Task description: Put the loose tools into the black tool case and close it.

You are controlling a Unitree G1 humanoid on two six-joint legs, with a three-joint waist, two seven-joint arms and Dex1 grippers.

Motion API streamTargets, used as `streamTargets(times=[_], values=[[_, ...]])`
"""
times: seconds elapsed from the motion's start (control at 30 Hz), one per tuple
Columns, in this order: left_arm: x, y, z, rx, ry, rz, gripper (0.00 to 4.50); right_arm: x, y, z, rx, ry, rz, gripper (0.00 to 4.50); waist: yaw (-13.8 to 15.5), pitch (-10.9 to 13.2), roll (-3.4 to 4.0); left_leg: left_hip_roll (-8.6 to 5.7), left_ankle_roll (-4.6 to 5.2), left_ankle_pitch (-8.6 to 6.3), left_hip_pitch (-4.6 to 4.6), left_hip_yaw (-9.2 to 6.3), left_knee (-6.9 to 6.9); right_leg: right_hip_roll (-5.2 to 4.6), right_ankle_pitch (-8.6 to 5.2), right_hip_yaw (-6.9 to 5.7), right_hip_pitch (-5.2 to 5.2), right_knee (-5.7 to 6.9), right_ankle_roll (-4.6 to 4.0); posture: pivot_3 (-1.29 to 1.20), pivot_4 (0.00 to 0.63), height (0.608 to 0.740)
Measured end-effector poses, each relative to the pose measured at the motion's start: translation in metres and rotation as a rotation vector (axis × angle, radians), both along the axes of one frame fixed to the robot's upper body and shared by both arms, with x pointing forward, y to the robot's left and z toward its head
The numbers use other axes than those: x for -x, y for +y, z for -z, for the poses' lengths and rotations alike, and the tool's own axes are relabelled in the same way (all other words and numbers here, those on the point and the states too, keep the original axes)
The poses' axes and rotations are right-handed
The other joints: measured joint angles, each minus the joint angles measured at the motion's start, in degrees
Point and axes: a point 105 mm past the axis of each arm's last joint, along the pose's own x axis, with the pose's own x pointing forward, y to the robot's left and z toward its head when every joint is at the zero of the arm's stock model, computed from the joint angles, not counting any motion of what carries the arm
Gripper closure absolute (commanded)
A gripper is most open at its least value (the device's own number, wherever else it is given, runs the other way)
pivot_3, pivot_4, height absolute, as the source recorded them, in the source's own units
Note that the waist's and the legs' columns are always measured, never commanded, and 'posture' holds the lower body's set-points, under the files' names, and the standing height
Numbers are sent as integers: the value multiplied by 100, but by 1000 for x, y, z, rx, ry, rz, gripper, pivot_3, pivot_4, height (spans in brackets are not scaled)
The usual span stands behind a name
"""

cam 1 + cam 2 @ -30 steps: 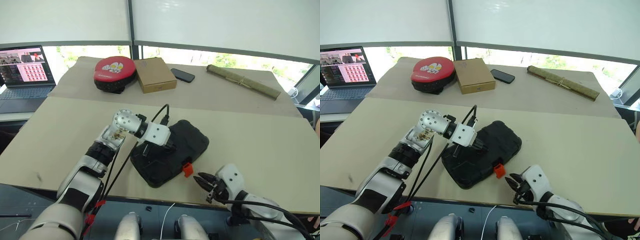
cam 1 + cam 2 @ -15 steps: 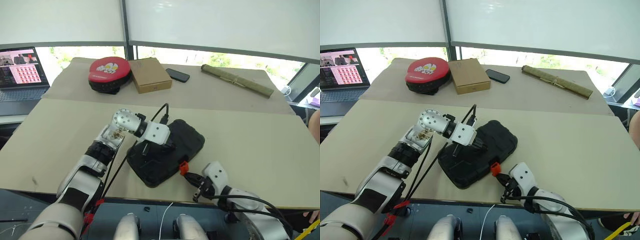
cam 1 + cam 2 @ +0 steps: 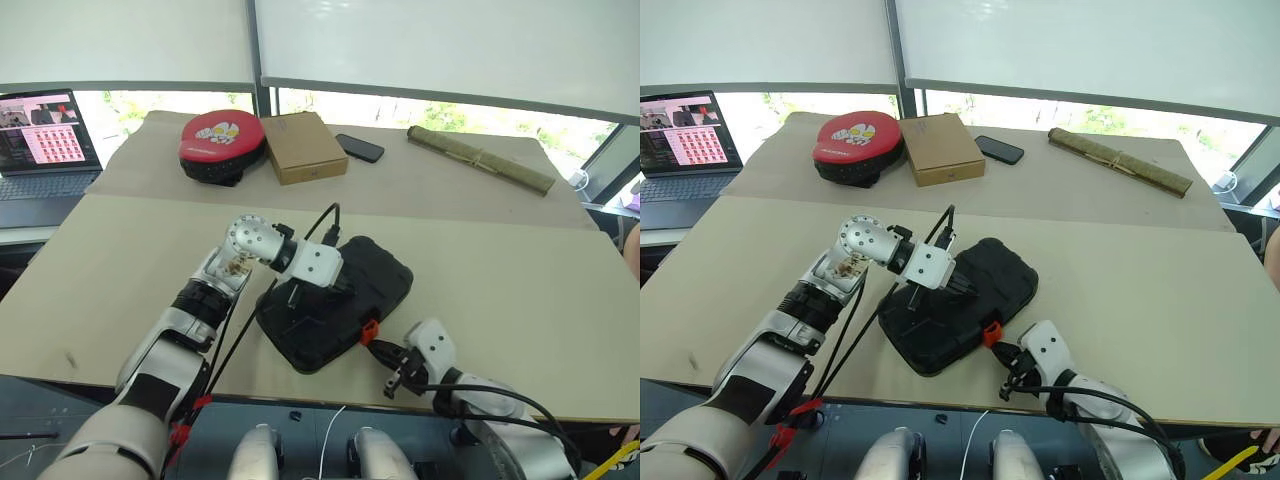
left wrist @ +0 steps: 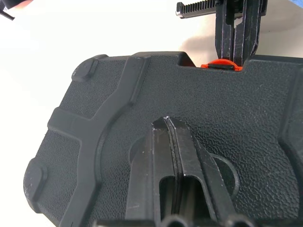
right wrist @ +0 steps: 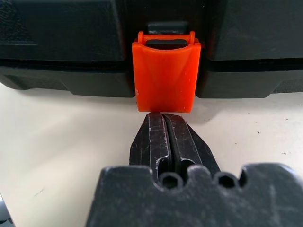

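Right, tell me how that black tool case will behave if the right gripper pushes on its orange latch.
The black tool case looks like rigid moulded plastic, so it should not flex. It lies flat on the smooth table, so a sideways push might slide it, though the shut left gripper pressing its lid probably steadies it. The small orange latch likely snaps rather than bends.

Well beyond the claws, at the table's far side: round red-and-black pad touching brown cardboard box. Further right, black phone and long olive rolled bundle. Far left, open laptop.

Black pebbled tool case, bright orange latch, beige table
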Motion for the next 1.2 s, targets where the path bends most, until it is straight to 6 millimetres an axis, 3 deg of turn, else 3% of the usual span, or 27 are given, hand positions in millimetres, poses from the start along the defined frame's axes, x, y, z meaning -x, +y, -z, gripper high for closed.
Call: streamTargets(times=[0.27, 0.4, 0.7, 0.83, 1.1, 1.2], values=[[2, 1, 3, -10, -34, 20, 4500, 19, -17, -18, 40, -35, -10, 4401, -3, -2, 3, 1, 0, 0, 10, -3, -1, 3, 0, 0, 10, 1, 54, 0, 150, 740], [2, 1, 4, -16, -61, 33, 4500, 22, -19, -22, 36, -47, -11, 4401, -2, -3, 4, 1, -1, -1, 25, -2, -3, 1, -16, 0, 21, 0, 24, 0, 150, 740], [4, 0, 7, -24, -77, 49, 4500, 24, -20, -20, 58, -34, -26, 4401, 1, -8, 10, 0, -1, -1, 39, -2, -4, 0, -22, 0, 39, -1, 16, 0, 150, 740], [4, 0, 5, -25, -81, 50, 4500, 35, -23, -9, 111, 28, -71, 4401, 0, -9, 10, 0, -1, -2, 43, -3, -5, 0, -23, -1, 46, -2, 14, 0, 150, 740], [3, 0, 5, -25, -81, 49, 4500, 22, -14, -22, 75, -7, -97, 4401, 1, -9, 10, -1, -1, -2, 45, -5, -5, 1, -32, -2, 49, -2, 30, 0, 150, 740], [3, 0, 5, -26, -82, 48, 4500, 18, -11, -17, 72, 25, -99, 4401, -7, -9, 10, 0, -1, -2, 45, -5, -5, 1, -32, -1, 48, -2, 30, 0, 150, 740]])
